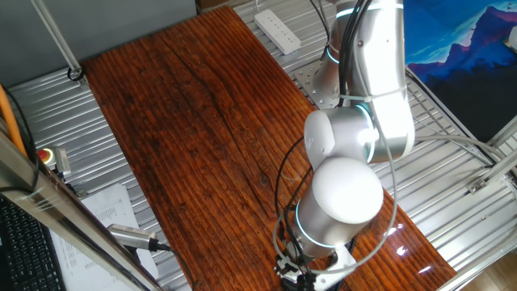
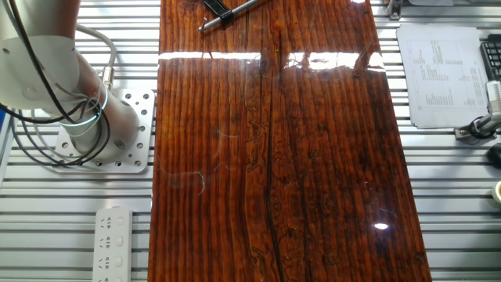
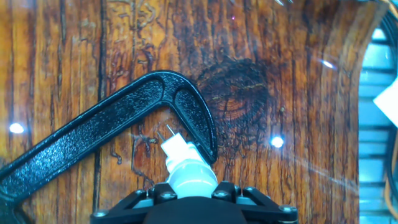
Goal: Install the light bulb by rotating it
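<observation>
The hand view looks down on a dark, glossy wooden table (image 3: 280, 74) with a round knot in its grain. A black clamp (image 3: 124, 118) with a rough textured surface lies across it, running from the lower left up to a rounded bend near the middle, then down. At the bottom edge the gripper (image 3: 189, 196) holds the light bulb (image 3: 189, 171), white and stubby, with 2 thin pins pointing toward the clamp's inner corner.
</observation>
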{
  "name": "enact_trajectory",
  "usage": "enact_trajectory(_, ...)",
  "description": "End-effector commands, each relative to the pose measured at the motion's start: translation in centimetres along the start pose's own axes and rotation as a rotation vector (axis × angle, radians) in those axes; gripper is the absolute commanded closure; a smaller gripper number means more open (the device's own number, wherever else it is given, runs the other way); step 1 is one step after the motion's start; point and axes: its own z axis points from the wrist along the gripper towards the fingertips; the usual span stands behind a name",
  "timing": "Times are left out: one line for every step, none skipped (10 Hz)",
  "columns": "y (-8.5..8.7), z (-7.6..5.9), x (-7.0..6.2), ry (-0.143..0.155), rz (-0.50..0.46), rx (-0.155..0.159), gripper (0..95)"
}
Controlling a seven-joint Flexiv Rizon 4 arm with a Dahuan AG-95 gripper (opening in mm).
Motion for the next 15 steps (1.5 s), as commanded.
enact_trajectory(-0.50, 0.18, -0.02, 0.001, 0.034, -0.003, 95.0)
enact_trajectory(-0.72, 0.09, -0.07, 0.003, 0.038, -0.006, 95.0)
enact_trajectory(-0.89, 0.02, -0.11, 0.005, 0.067, -0.029, 95.0)
enact_trajectory(-0.89, 0.03, -0.12, 0.005, 0.087, -0.036, 95.0)
enact_trajectory(-0.88, 0.03, -0.12, 0.006, 0.101, -0.036, 95.0)
enact_trajectory(-0.88, 0.03, -0.13, 0.008, 0.122, -0.039, 95.0)
enact_trajectory(-0.88, 0.03, -0.14, 0.009, 0.154, -0.044, 95.0)
enact_trajectory(-0.88, 0.03, -0.14, 0.009, 0.179, -0.045, 95.0)
enact_trajectory(-0.88, 0.04, -0.20, 0.009, 0.216, -0.045, 95.0)
enact_trajectory(-0.86, 0.07, -0.29, 0.010, 0.241, -0.045, 95.0)
enact_trajectory(-0.83, 0.13, -0.52, 0.013, 0.268, -0.045, 95.0)
enact_trajectory(-0.81, 0.17, -0.67, 0.015, 0.282, -0.045, 95.0)
enact_trajectory(-0.79, 0.14, -0.90, 0.024, 0.313, -0.043, 95.0)
enact_trajectory(-0.83, 0.01, -0.89, 0.032, 0.345, -0.042, 95.0)
enact_trajectory(-0.85, -0.09, -0.89, 0.040, 0.365, -0.041, 95.0)
